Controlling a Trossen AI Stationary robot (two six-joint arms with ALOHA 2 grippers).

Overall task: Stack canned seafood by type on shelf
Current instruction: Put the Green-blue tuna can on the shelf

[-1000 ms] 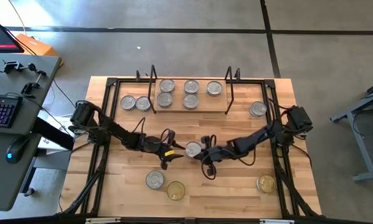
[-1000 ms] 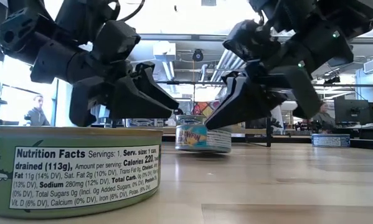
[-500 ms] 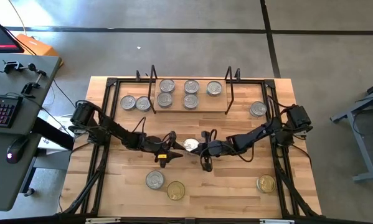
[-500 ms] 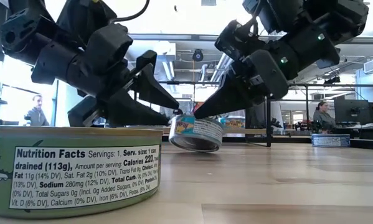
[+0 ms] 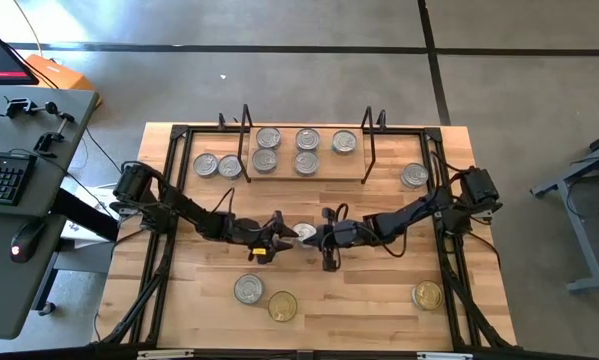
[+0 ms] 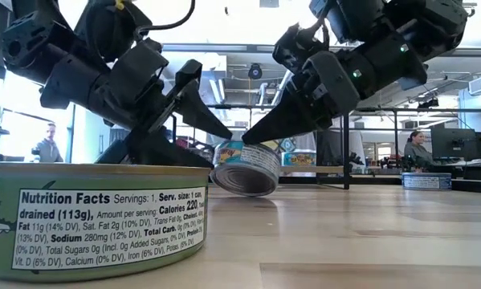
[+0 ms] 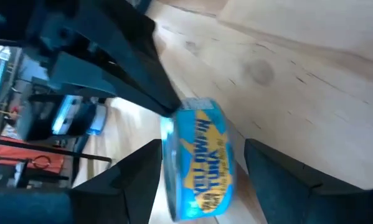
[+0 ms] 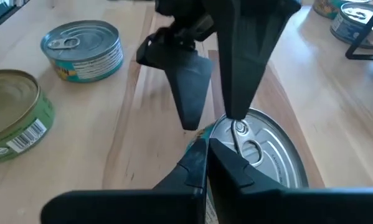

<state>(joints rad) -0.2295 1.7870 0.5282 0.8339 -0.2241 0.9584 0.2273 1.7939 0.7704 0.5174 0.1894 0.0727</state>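
Wooden table [image 5: 379, 300]: tilted tin [image 6: 246, 168] lies just before the shelf [image 5: 307, 178]. Left gripper [image 6: 193, 132] open astride it; right gripper [image 6: 252, 136] closed on its lid. Rigid, slippery; grasp the sidewall.

Tilted silver-lidded tin [image 6: 246, 168] (blue label) mid-table

Both arms reach low to the table's middle, the left gripper [image 5: 275, 237] with fingers spread apart and the right gripper [image 5: 317, 236] pinched tight (its tips pressed together), nearly meeting tip to tip.
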